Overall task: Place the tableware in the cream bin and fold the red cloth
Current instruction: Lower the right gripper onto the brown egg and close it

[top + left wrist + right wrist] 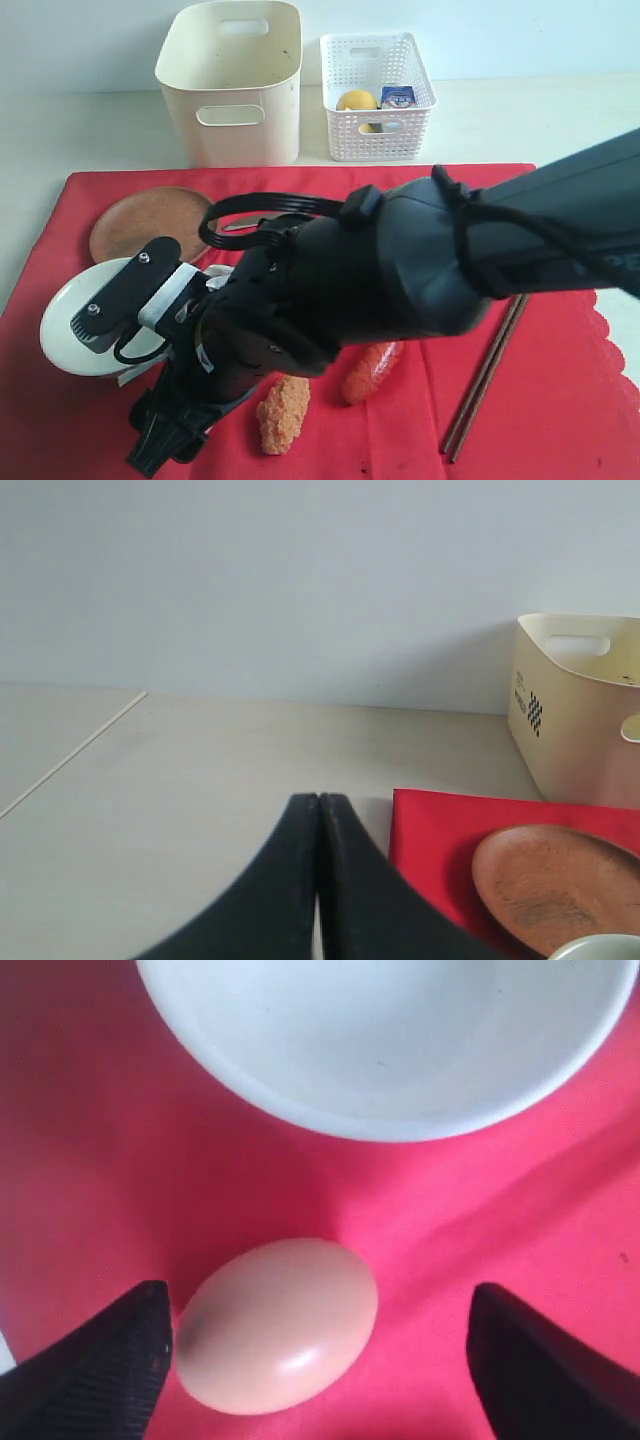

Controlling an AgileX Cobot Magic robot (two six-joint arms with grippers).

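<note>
Right gripper (318, 1298): jaws spread wide and holding nothing. An egg (280, 1325) lies between the two black fingers (100, 1370). One fingertip sits right at the egg's shell, though I cannot tell whether it touches. The other fingertip stands well clear of the egg.

The egg rests just beside the pale bowl (380, 1050), apart from its rim. The bowl is upright and looks empty in the right wrist view.

Left gripper (318, 815): jaws pressed together with nothing between them. It hangs above bare table (200, 780).

Red cloth (560, 400): lies flat and unfolded under the bowl.

Brown plate (140, 225): just behind the bowl in the exterior view, their edges about meeting.

Cream bin (230, 80): well beyond the bowl, off the cloth, past the plate.

White basket (378, 95): next to the bin on the side away from the bowl. It holds a lemon (357, 100) and a small carton (398, 96).

Chopsticks (485, 375): well to the right of the bowl.

A sausage (372, 372) and a fried piece (284, 413) lie between the bowl and the chopsticks.

The right arm covers much of the ground around the bowl.
</note>
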